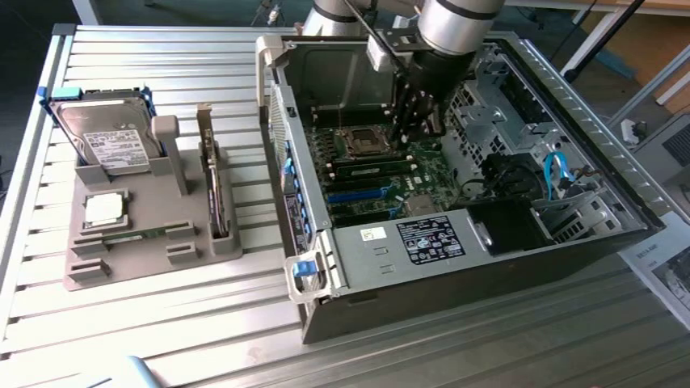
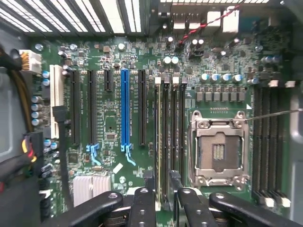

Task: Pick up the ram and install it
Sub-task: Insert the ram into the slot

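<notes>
A thin green stick that looks like the ram (image 1: 140, 235) lies on edge in a slot of the grey holder (image 1: 97, 271), at the exterior view's left, well away from the arm. My gripper (image 1: 415, 129) hangs inside the open computer case (image 1: 453, 267), just over the motherboard beside the processor socket (image 1: 361, 144). In the wrist view my gripper (image 2: 165, 198) stands open. Its dark fingers (image 2: 143, 204) straddle the long memory slots (image 2: 170, 127) next to the empty socket (image 2: 218, 151). The end of a memory stick in its slot shows between the fingers.
The holder also carries a silver hard drive (image 1: 108, 137), a square processor chip (image 1: 103, 210) and an upright card (image 1: 219, 202). Inside the case are black cables and a blue cable (image 1: 555, 174), a drive cage and a labelled power supply (image 1: 431, 238). The blue expansion slot (image 2: 124, 109) runs beside the memory slots.
</notes>
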Controlling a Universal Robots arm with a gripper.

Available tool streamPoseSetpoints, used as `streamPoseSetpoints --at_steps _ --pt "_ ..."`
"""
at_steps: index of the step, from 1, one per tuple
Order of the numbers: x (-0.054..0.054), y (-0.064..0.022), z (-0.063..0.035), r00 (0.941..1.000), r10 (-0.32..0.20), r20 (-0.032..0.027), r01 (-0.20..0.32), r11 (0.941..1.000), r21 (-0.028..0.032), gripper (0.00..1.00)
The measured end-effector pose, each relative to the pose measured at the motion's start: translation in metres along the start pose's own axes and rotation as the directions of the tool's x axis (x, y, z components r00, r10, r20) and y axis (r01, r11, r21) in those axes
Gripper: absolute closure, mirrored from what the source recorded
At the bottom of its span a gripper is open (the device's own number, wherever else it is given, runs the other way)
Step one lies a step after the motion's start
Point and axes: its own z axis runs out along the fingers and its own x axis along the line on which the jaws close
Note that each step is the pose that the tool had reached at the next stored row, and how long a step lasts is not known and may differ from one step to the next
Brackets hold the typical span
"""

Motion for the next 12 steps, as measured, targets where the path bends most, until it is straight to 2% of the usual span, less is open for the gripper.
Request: streamPoseSetpoints --at_steps 4,5,7,12 --pt "0.000 0.0001 -0.0187 1.0000 0.000 0.0000 0.000 1.0000 -0.0001 0.75" --pt "0.000 0.0002 -0.0300 1.0000 0.000 0.0000 0.000 1.0000 -0.0002 0.75" --pt "-0.001 0.0002 -0.0436 1.0000 0.000 0.0001 0.000 1.0000 -0.0008 0.75" --pt "-0.001 0.0003 -0.0610 1.0000 0.000 0.0001 0.000 1.0000 -0.0012 0.75"
